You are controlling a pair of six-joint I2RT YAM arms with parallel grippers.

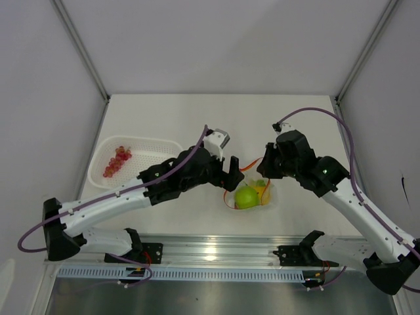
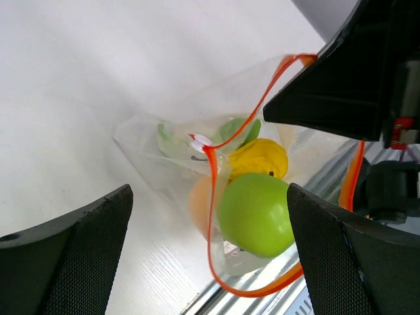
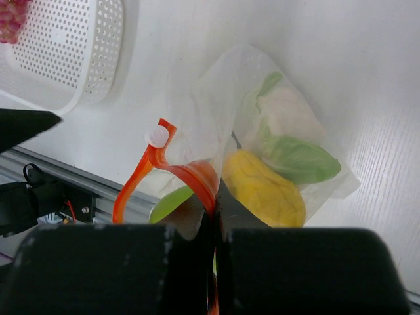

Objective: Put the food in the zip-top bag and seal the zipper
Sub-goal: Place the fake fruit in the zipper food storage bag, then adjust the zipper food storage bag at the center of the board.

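The right end effector (image 3: 215, 215) is clamping the zipper (image 3: 139, 184) of the zip-top bag (image 3: 220, 88), which is lying on the counter (image 3: 341, 52) holding the green apple (image 2: 256, 213) and yellow piece (image 2: 260, 157), while the left end effector (image 2: 210, 252) is hovering over it, jaws spread wide.

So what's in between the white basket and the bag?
The left arm reaches across that stretch, between the white basket and the zip-top bag. The top view shows it.

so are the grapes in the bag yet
No, the grapes lie in the basket, well apart from the bag.
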